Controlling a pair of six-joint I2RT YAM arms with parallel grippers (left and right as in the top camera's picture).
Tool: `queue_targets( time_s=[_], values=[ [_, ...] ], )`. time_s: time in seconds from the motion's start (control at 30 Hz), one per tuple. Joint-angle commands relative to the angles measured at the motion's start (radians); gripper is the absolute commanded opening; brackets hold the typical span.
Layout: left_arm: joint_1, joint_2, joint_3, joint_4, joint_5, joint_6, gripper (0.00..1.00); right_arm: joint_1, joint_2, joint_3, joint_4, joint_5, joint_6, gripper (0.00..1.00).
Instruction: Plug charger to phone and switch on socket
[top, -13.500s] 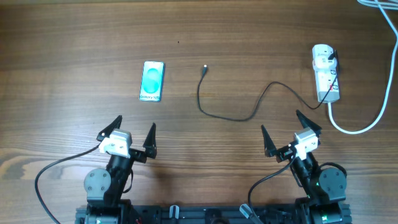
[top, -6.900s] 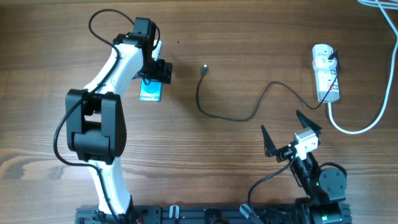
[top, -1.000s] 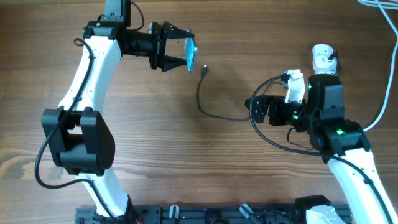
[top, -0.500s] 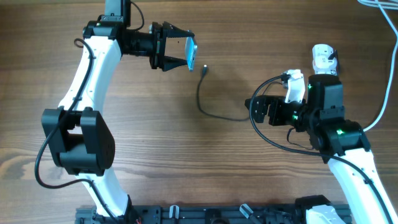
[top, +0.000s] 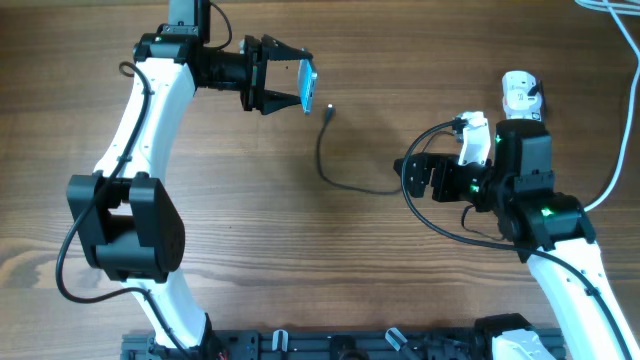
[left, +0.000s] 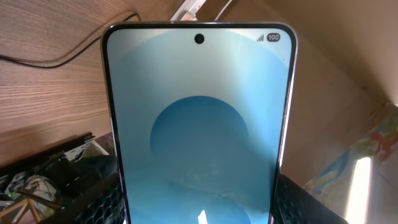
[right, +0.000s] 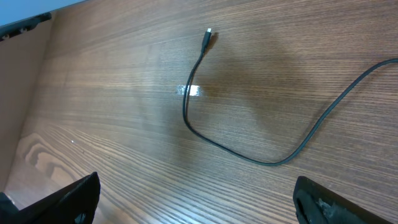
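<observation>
- Left pincer (top: 299, 84): jaws pinching the phone (top: 308, 85) by its long edges. The phone stands on edge above the table (top: 400, 300), not lying flat.
- Left wrist view: the phone (left: 199, 124) fills the frame between the dark fingers (left: 102, 199), which sit at its lower left and lower right. The cyan screen faces the camera, with the camera hole at the far end, away from the pincer's palm.
- Charger (top: 322, 165): its plug tip (top: 330, 111) lies on the table just ahead of the left pincer and a little to one side, near the phone's free end but apart from it. Not plugged in.
- From the tip the black cable runs down the overhead view, bends, and passes under the right pincer (top: 409, 180).
- Right pincer: jaws spread wide, nothing between them. It hangs over the cable's low bend.
- Right wrist view: the fingers (right: 68, 199) show only at the bottom corners, far apart. The charger (right: 186, 118) curves across the wood ahead of them, and its plug tip (right: 208, 34) lies at the far end, well ahead of the fingers.
- Socket (top: 518, 90): behind the right pincer, past the wrist, and partly covered by the arm. The switch's position cannot be read.
- White cord (top: 625, 150): loops at the table edge beyond the socket, well away from both pincers.
</observation>
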Motion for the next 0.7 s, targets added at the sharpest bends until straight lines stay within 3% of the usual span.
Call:
queue_targets(
  time_s=[0.0,0.67],
  values=[
    [-0.001,-0.038,0.021,0.003,0.047,-0.012,0.63,-0.004,0.006,0.018,0.006,-0.005,0.008,1.0],
    [-0.012,-0.038,0.021,0.019,0.046,-0.008,0.62,-0.004,0.007,0.018,0.073,-0.005,0.13,1.0]
  ],
)
